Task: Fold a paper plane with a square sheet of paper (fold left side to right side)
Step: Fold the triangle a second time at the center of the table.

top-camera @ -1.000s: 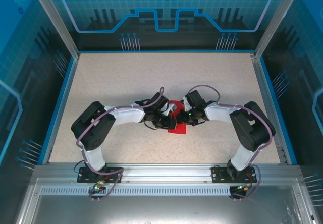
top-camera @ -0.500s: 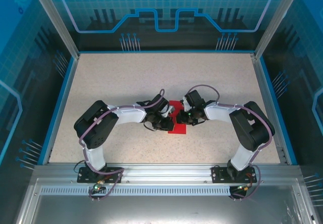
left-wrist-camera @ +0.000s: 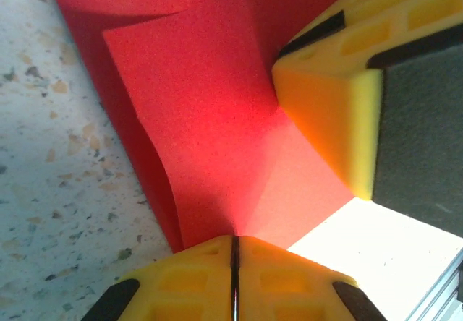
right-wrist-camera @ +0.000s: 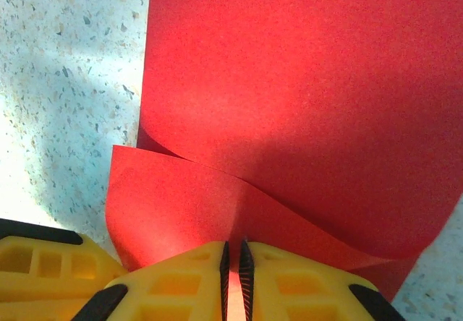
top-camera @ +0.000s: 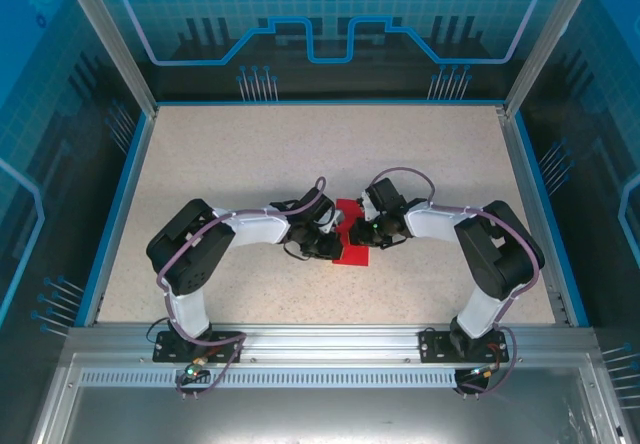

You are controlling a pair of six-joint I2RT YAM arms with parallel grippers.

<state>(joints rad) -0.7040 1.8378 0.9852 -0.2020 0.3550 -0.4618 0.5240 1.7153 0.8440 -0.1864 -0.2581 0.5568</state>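
The square sheet of paper is bright red and lies mid-table in loose overlapping layers, one flap curling up off the sheet below. My left gripper is shut on its edge from the left. In the left wrist view the yellow jaws pinch the red sheet, with the other gripper's yellow finger close by. From the right, my right gripper is shut on the paper as well. The right wrist view shows the lifted flap thin between its jaws, above the flat layer.
The speckled tabletop stretches wide behind and beside the paper. A raised blue rim bounds it left, right and back. A metal rail with both arm bases runs along the near edge.
The left arm shifted slightly left a second ago, showing a bit more red paper between the grippers, then held almost still. The right arm has not moved.
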